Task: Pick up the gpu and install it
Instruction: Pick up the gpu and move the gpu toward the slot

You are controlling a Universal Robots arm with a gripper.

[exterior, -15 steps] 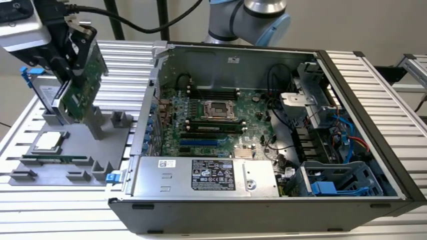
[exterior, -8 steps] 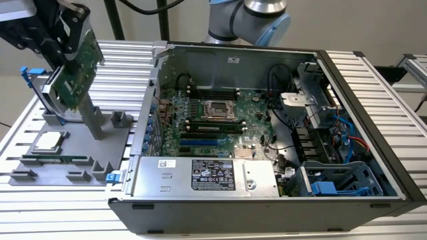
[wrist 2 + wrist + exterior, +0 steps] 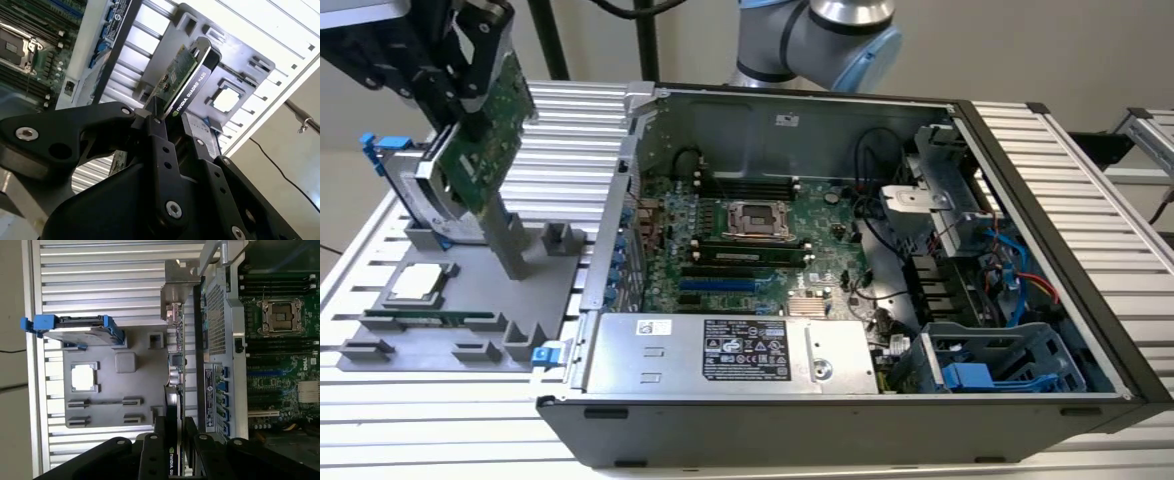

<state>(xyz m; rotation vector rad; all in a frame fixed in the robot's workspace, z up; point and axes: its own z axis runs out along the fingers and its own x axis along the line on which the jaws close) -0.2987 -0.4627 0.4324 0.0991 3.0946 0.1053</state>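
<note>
Over a slatted metal table (image 3: 1067,160), the gripper (image 3: 172,119) clamps the gpu (image 3: 182,70), which hangs lengthwise beneath it, beside the open computer case (image 3: 854,425).

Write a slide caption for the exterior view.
Claw gripping the gpu at the gray parts tray, on the exterior view's left of the open computer case.
</note>
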